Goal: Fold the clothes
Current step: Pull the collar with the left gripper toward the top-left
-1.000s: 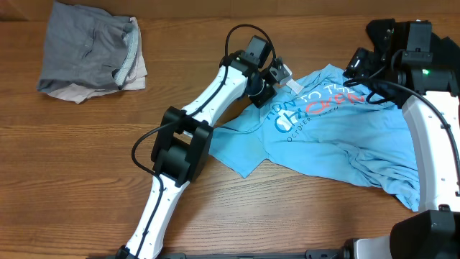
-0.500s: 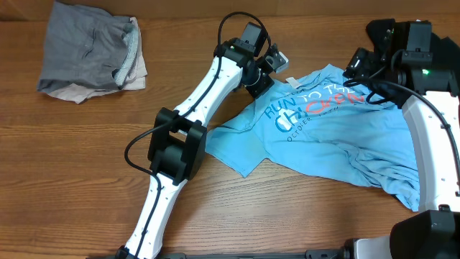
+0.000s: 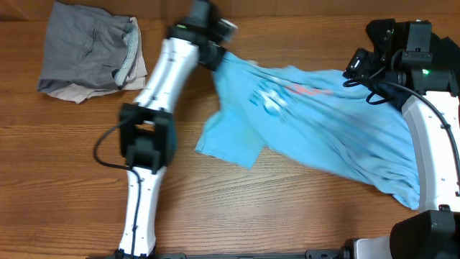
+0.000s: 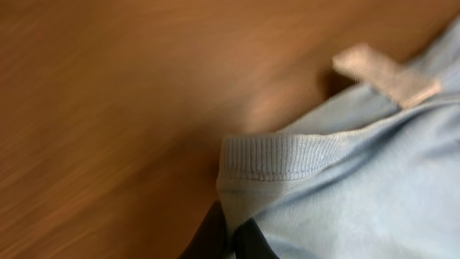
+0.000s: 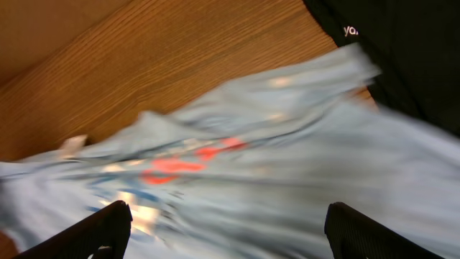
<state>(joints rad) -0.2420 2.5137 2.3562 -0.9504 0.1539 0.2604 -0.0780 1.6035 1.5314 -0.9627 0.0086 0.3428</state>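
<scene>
Left gripper (image 3: 215, 44): clamped shut on the T-shirt (image 3: 323, 137) collar (image 4: 287, 155)
Change: T-shirt dragged left, stretched flatter for folding
Right gripper (image 3: 357, 66): wide open, empty

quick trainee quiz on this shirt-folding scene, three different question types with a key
1. True or false: the left gripper is shut on the collar of the light blue fabric T-shirt.
2. The right gripper is: A open above the T-shirt, B shut on it, C shut on a cup.
3. In the overhead view, which corner of the wooden table holds the grey and beige garment pile?
Key: 1 true; 2 A; 3 top left.
</scene>
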